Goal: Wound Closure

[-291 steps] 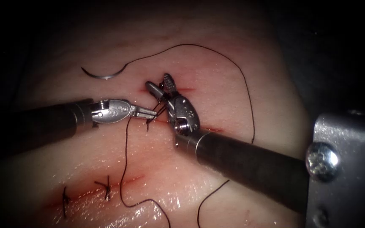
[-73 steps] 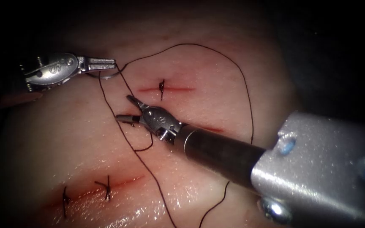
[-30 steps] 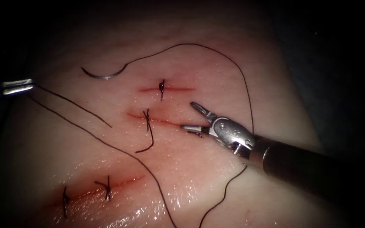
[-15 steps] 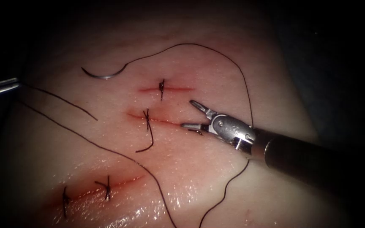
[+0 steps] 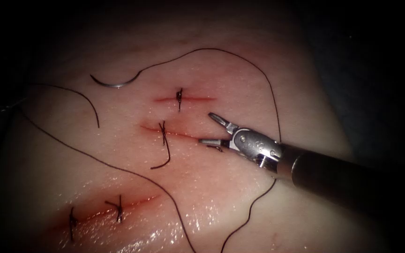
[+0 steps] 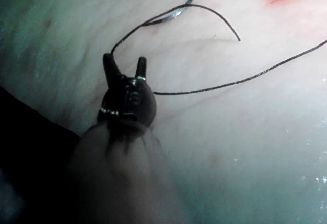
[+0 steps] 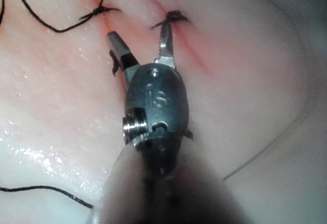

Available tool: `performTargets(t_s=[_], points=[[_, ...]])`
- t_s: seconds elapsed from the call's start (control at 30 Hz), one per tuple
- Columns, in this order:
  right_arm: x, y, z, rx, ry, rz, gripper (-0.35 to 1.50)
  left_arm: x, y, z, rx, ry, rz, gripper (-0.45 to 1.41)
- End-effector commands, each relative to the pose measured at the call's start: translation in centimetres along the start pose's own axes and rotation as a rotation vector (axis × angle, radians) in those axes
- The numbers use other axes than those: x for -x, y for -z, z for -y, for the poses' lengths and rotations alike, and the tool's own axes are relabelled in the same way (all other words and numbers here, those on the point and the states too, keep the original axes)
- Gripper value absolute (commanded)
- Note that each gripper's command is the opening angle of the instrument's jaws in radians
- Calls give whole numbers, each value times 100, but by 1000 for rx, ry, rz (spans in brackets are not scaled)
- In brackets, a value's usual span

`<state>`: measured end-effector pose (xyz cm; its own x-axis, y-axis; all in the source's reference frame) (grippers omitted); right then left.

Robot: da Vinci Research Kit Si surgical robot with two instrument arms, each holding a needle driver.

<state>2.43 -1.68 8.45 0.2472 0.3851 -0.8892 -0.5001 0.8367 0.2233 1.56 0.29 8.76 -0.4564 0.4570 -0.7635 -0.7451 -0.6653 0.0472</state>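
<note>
here, right tool (image 5: 210, 128) jaws apart, empty; left tool (image 6: 125, 66) jaws apart, empty; needle (image 5: 111, 83) loose on tissue (image 5: 221, 187), well away from both.

Surgical training bench, stitched pork tissue (image 5: 221, 197), needle-driver tool (image 5: 214, 129)

Marking "is" or "16", stamped on the housing of the right tool (image 7: 140, 45), exact characters uncertain; faint stamped mark on the left tool (image 6: 125, 68), illegible
</note>
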Motion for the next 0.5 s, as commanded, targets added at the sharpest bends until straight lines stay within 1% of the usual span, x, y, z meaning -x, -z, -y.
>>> performTargets(t_s=[0.03, 0.1, 0.13, 0.17, 0.27, 0.3, 0.33, 0.4, 0.43, 0.5], points=[[1, -9, 0, -2, 1, -2, 148, 6, -6, -2, -1, 18, -9, 59], [2, -7, 0, -3, 2, -3, 148, 11, 5, -12, -13, 74, -20, 79], [1, -7, 0, -3, 2, -3, 148, 9, 10, -17, -13, 110, -26, 83], [1, -7, 0, -3, 2, -3, 148, 7, 13, -21, -4, 122, -36, 89], [2, -9, 2, -1, 3, -3, 148, 0, 22, -30, 16, 139, -60, 121], [3, -9, 3, -1, 4, -4, 148, 0, 24, -33, 24, 141, -72, 128], [4, -10, 4, -2, 5, -5, 148, 1, 29, -38, 40, 138, -92, 130], [5, -10, 5, -3, 7, -3, 148, 0, 36, -45, 44, 134, -101, 133], [5, -9, 6, -4, 8, -4, 148, -2, 41, -49, 54, 130, -107, 140], [6, -8, 6, -7, 9, -2, 148, -6, 50, -55, 67, 126, -119, 140]])
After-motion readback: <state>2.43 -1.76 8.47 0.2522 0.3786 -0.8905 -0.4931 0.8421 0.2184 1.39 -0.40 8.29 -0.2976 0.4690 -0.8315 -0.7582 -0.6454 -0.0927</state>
